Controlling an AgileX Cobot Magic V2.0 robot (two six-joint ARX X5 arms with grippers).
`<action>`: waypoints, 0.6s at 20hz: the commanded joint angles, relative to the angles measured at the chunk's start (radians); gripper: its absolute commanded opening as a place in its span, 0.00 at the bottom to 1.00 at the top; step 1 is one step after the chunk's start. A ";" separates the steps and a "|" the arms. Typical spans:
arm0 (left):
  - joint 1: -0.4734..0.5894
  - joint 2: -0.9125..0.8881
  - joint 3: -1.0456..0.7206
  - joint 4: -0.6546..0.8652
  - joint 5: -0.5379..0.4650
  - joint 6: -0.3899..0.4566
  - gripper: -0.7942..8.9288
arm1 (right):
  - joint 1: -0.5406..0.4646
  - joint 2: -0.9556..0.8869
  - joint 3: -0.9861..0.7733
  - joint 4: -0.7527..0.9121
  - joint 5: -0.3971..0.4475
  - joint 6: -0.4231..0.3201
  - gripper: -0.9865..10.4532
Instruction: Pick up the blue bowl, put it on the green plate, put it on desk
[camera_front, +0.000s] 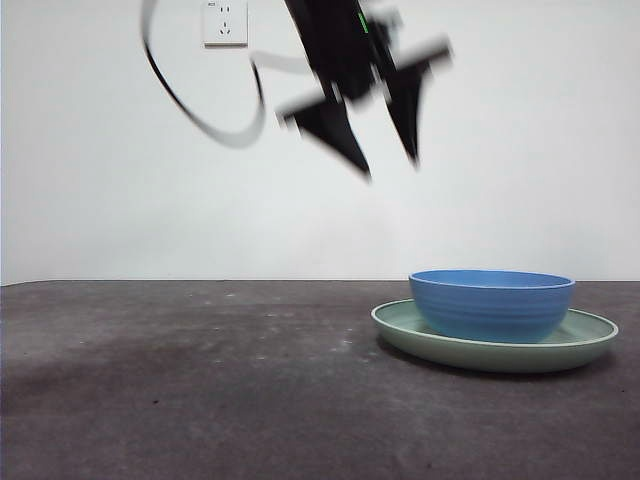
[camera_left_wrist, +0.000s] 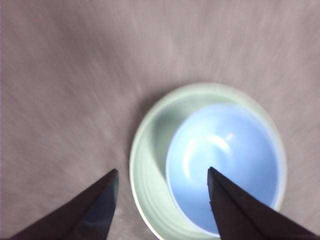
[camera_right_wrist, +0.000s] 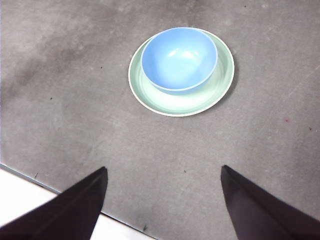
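My left pincer hangs high over the desk, at about 11 o'clock from the bowl, jaws spread and holding nothing. Off to the right, the bowl sits inside the plate, pushed toward one rim rather than centred. So I judge the first placement done; lifting the bowl out and setting it on the desk is left. My right pincer waits well back, also spread and empty.
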 joint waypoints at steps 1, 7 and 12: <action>0.018 -0.109 0.040 -0.002 -0.002 0.026 0.38 | 0.004 0.002 0.019 0.001 0.004 0.009 0.40; 0.143 -0.428 0.035 -0.113 -0.002 0.073 0.38 | 0.004 0.002 0.019 0.016 0.004 0.006 0.40; 0.245 -0.697 -0.130 -0.177 0.053 0.122 0.38 | 0.004 0.002 0.019 0.053 0.003 0.006 0.40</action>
